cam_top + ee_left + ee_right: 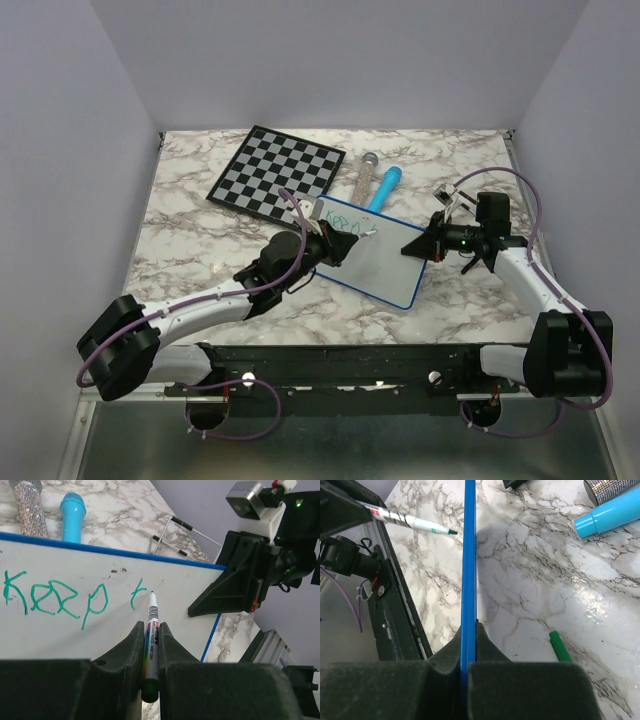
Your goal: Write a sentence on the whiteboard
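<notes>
The whiteboard [385,262] is held up above the counter [180,230], with the chessboard [275,172] just behind it. The right gripper [468,630] is clamped on its blue edge. The left gripper [151,627] pinches a marker [153,611], tip at the end of the green sentence [60,600], "Keep t".

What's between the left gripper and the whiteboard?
A green marker, clamped in the left gripper, tip at the whiteboard just past the sentence; left wrist view shows it.

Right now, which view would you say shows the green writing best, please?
Left wrist: the green writing reads "Keep t" up close. Top external shows only a tiny scrawl; right wrist sees the whiteboard edge-on, writing hidden.
</notes>
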Tool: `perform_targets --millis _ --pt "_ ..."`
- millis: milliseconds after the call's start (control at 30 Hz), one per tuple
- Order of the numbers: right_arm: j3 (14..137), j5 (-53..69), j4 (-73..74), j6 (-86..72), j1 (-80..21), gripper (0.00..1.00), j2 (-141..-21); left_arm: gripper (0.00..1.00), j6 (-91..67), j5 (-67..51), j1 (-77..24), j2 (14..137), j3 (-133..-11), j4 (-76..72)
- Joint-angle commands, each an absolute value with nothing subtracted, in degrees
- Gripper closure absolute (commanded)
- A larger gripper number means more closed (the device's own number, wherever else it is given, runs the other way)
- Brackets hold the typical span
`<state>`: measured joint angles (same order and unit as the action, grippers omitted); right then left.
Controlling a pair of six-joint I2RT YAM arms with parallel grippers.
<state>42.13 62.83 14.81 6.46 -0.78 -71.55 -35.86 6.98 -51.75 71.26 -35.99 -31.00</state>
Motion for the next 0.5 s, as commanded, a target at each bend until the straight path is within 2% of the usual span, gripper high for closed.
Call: perform_targets --millis 0,467 --pt "43.6 63.5 13.4 7.0 -1.1 0.99 -70.3 1.00 -36.1 4.6 -50.8 72.1 -39.0 -34.4" --pt "43.7 63.5 13.5 7.0 -1.1 0.99 -70.5 1.00 -35.9 3.7 -49.9 76.0 -41.2 -34.1"
